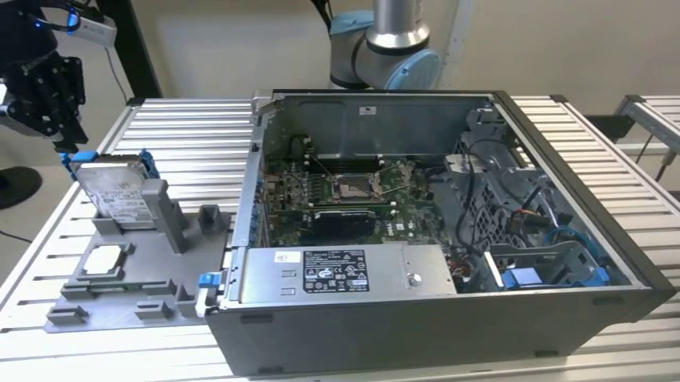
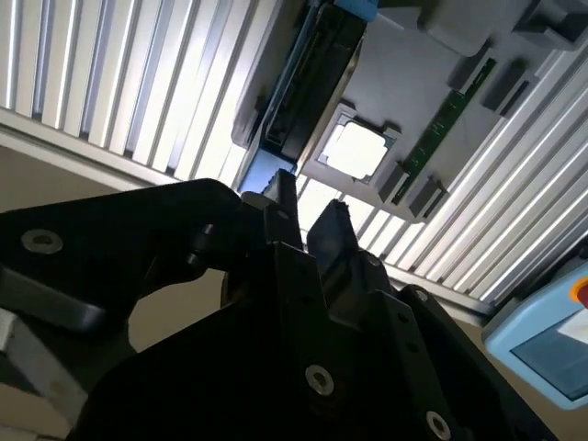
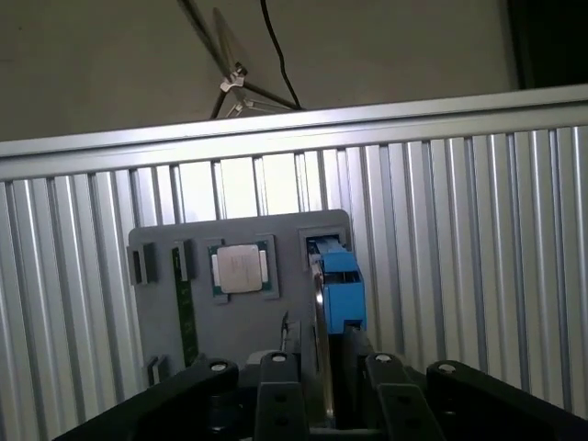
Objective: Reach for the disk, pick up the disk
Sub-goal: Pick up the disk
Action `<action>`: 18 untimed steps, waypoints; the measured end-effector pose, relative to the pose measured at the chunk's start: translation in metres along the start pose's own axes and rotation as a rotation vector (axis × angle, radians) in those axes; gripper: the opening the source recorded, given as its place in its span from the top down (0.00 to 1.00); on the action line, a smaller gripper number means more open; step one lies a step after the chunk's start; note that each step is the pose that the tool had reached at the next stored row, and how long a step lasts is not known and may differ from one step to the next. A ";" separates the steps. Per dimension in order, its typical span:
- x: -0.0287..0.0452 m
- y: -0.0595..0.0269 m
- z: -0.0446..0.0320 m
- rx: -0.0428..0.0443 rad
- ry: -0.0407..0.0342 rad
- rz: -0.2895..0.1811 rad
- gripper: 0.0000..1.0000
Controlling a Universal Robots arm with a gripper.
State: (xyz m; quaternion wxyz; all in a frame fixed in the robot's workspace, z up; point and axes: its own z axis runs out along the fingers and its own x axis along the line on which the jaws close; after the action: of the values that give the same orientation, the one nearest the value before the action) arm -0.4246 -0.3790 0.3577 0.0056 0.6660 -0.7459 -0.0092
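Observation:
The disk [image 1: 111, 189] is a silver-grey drive with a white label in a bright blue bracket. It stands tilted on its edge in a slot of the grey holder [image 1: 143, 274] at the exterior view's left. My black gripper [image 1: 66, 143] hangs just above the disk's upper corner. In the first wrist view the disk [image 3: 340, 289] appears edge-on, running down between the two fingers of my gripper [image 3: 333, 367]. The fingers stand apart, open, and nothing is clamped. In the second wrist view the gripper [image 2: 310, 219] points at the disk's dark edge [image 2: 312, 78].
The grey holder also carries a small white square chip [image 1: 107, 259] and a green memory stick [image 3: 186, 317]. An open computer case [image 1: 574, 159] takes up the middle and the exterior view's right of the slatted aluminium table [image 1: 181, 127]. The arm's base [image 1: 388, 48] stands behind the case.

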 end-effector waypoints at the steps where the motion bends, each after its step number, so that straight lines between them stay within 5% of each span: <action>1: 0.0000 0.0000 0.0000 0.0000 0.0000 0.000 0.00; 10: -0.0001 -0.0002 0.0007 0.0001 0.0000 0.000 0.00; 18: -0.0038 0.0001 0.0098 0.0005 -0.0002 -0.001 0.00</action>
State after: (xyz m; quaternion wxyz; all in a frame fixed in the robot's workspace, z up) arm -0.4245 -0.3751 0.3479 0.0054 0.6661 -0.7457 -0.0091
